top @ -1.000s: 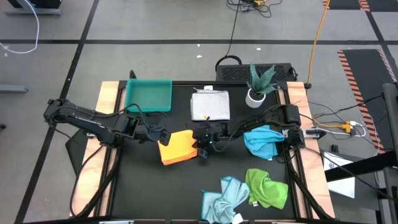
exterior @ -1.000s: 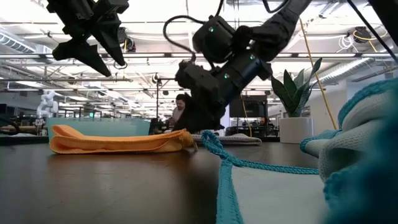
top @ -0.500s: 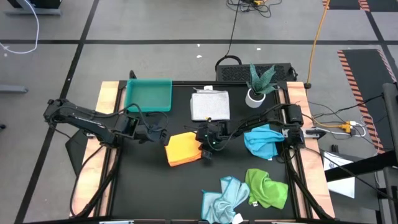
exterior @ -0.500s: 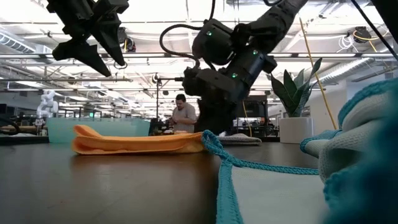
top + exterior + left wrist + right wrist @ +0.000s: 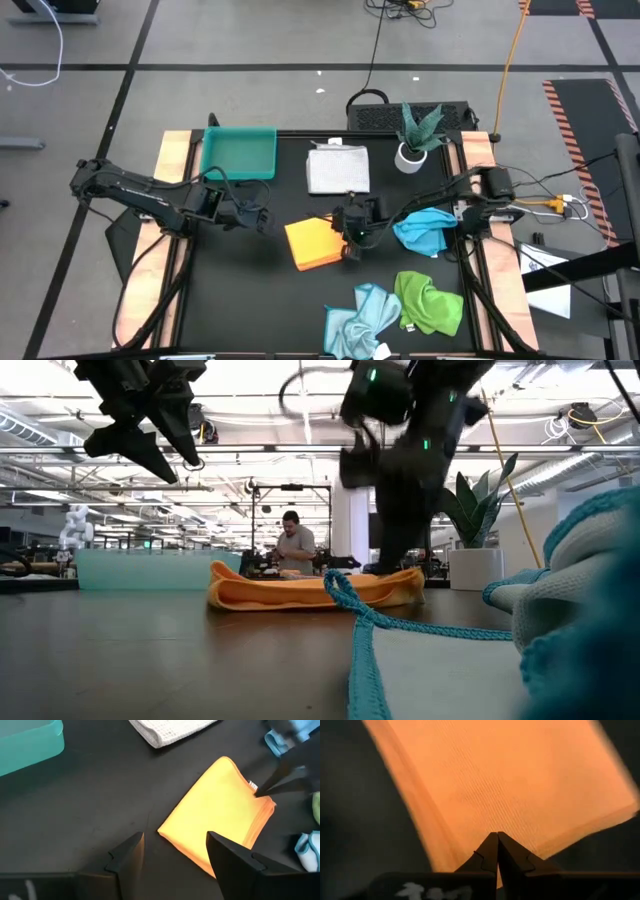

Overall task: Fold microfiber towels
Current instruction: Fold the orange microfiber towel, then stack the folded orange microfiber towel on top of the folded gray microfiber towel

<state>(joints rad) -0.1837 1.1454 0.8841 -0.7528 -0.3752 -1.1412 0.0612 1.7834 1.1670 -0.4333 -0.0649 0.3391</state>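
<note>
- Landmark for this report: the yellow-orange towel, lying folded into a compact square near the middle of the black table.
- Far left of that towel: the teal tray sits at the table's back left corner, with nothing in it that I can see.
- Left of the towel: my left gripper hangs above the table, well clear of the cloth, fingers spread apart and holding nothing. I judge this arm to be waiting.
- Behind the towel: the white-grey towel lies flat in a neat rectangle. I judge it already folded.
- At the towel's right edge: my right gripper is down at the cloth with its fingers pressed fully together. The right wrist view shows the tips on the orange fabric at its layered edge; whether cloth is pinched between them I cannot tell.
- Right of the towel: the bright blue towel lies crumpled, not yet folded.
- In front and to the right of the towel: the pale blue towel and the green towel lie bunched, touching each other, neither folded.
- Progress, in my judgement: one towel finished, the yellow-orange one folded and being positioned or tidied, three left untouched. Under half the work is complete.
</note>
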